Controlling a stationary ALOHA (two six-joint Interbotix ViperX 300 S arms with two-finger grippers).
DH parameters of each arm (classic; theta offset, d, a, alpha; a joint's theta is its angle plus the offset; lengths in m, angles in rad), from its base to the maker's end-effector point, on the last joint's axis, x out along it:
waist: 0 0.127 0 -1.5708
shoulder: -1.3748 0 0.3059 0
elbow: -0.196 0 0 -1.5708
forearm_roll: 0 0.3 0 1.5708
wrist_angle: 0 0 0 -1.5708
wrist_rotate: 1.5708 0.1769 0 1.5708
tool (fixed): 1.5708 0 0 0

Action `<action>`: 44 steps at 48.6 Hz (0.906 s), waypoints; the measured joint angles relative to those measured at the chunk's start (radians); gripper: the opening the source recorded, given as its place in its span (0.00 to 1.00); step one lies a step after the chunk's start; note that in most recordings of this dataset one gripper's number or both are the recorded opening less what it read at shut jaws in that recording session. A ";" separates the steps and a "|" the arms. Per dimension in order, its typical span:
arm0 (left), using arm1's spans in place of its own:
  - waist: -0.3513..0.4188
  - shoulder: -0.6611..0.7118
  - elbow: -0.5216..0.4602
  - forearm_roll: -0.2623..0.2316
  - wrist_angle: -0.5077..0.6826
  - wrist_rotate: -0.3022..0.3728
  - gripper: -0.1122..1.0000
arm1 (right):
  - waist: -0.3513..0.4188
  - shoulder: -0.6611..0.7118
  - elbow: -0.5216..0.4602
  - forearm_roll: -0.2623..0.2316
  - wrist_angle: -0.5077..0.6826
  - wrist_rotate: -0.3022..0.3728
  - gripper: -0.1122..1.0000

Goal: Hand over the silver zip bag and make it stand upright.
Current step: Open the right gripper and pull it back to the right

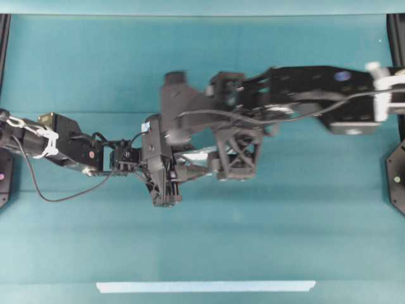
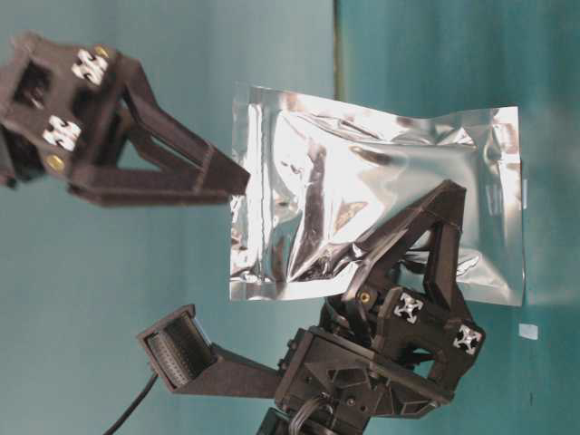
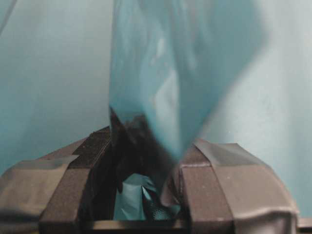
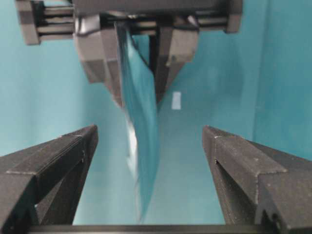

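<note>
1. Midair, the bag (image 2: 381, 204) hangs between both arms, pinched at one edge by the left gripper (image 3: 146, 195).
2. Handover is under way: the right gripper (image 4: 148, 146) stands wide open, astride the bag, holding nothing.
3. Next, right must draw away while left keeps hold.

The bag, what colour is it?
Shiny silver, crinkly bag; it shows best in the table-level view.

The silver zip bag (image 2: 381, 195) is shiny, crinkled foil, mirroring the teal around it. Both grippers' fingers (image 2: 172, 168) are matt black plastic with a ribbed, printed grain; below the bag, the pads (image 3: 229, 190) wear dull grey tape. The table (image 1: 202, 247) looks like smooth, matt teal.
</note>
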 measured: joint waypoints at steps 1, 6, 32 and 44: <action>0.000 0.000 0.000 0.000 0.002 0.000 0.35 | 0.000 -0.011 0.009 0.000 -0.011 0.008 0.92; -0.002 -0.002 0.000 0.000 0.000 0.003 0.35 | 0.002 -0.063 0.066 -0.002 -0.069 0.046 0.92; -0.005 -0.002 0.006 0.000 0.000 0.005 0.35 | 0.025 -0.299 0.337 -0.002 -0.318 0.117 0.91; -0.005 -0.002 0.008 0.000 0.000 0.005 0.35 | 0.025 -0.336 0.376 -0.002 -0.322 0.130 0.91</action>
